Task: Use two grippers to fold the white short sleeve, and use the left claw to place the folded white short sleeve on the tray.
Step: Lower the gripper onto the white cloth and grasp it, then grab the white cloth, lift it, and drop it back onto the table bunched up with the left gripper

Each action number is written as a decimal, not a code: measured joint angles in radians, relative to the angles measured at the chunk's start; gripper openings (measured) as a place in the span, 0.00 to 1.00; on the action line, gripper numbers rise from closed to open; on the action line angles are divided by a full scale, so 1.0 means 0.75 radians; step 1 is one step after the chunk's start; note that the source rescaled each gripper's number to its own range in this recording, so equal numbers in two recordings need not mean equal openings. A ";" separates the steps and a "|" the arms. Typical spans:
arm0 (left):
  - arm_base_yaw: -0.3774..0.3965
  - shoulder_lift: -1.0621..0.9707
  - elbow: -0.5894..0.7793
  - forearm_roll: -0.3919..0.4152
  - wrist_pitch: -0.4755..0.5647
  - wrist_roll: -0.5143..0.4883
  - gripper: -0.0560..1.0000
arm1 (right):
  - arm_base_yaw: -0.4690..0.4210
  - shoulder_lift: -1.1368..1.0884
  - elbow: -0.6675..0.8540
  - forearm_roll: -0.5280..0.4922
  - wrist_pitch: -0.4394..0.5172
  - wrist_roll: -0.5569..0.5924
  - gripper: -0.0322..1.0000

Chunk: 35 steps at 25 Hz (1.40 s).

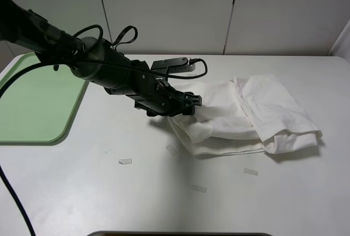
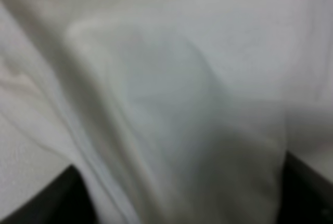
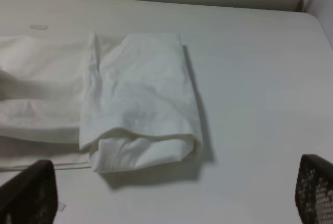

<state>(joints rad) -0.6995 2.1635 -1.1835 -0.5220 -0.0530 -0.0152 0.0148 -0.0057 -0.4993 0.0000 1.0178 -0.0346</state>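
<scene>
1. Reaching in from the left of the exterior high view, the left hand (image 1: 188, 102) sits at the near-left edge of the white short sleeve (image 1: 257, 116), its black arm stretched low over the surface (image 1: 98, 192).
2. In the left wrist view, blurred white cloth fills nearly everything, and two dark fingers (image 2: 62, 200) show only at the corners. They stand apart with the cloth bunched between them (whether they press on it cannot be told).
3. The white short sleeve lies right of centre on the surface, partly folded. A doubled-over panel lies on top at its right end, and a longer layer runs left toward the left hand.
4. The cloth rises a little where it meets the left hand.
5. The right hand (image 3: 177, 161) appears only in its own wrist view. Its two mesh-patterned fingers (image 3: 315, 187) are spread wide with nothing between them, above bare surface just short of the folded end.
6. The tray (image 1: 33, 102) rests at the far left edge of the surface, well apart from the white short sleeve.
7. A few pale tape strips (image 1: 125, 161) lie scattered on the surface nearer the camera than the garment.
</scene>
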 joint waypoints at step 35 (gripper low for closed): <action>0.491 -0.594 0.003 0.029 0.874 0.470 0.05 | 0.000 0.000 0.000 0.000 0.000 0.000 1.00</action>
<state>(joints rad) -0.3311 1.7179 -1.1813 -0.5000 0.6028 0.3372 0.0148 -0.0057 -0.4993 0.0000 1.0178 -0.0346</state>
